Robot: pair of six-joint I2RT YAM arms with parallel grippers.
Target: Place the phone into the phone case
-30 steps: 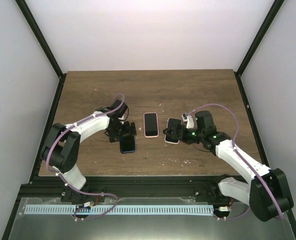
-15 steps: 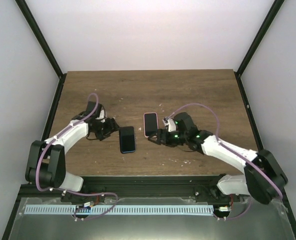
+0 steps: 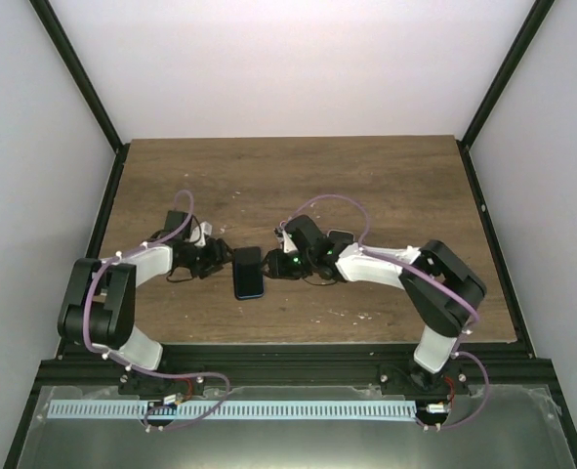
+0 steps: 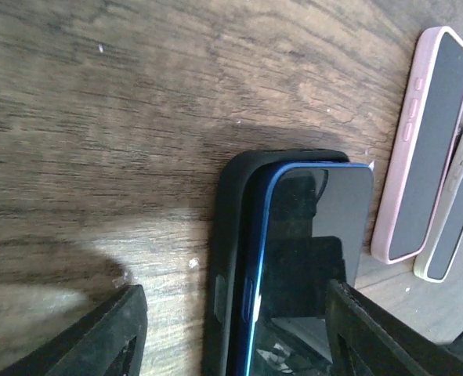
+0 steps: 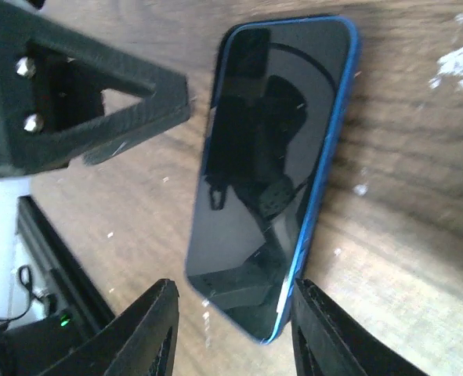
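The phone [image 3: 249,274] is blue-edged with a dark screen and lies flat near the table's middle. In the left wrist view the phone [image 4: 317,227] rests on the black phone case [image 4: 229,235], whose rim shows along one long side and the far end. My left gripper [image 3: 220,260] reaches it from the left. Its jaws [image 4: 233,291] stand open astride phone and case, with table showing beside the case. My right gripper [image 3: 271,264] comes from the right. It is open [image 5: 235,286] astride the phone's [image 5: 270,172] near end, one finger [image 5: 333,337] close against the blue edge.
A phone in a pink case [image 4: 423,141] and one in a whitish case [image 4: 458,211] lie side by side just right of the blue phone. My right arm covers the pink one from above. The white one [image 3: 340,237] partly shows. Black frame posts border the table.
The right arm has closed in on the blue phone, and the left gripper has drawn back a little to the left. The right arm swung left across the pink-cased phone. Both pairs of jaws have narrowed.
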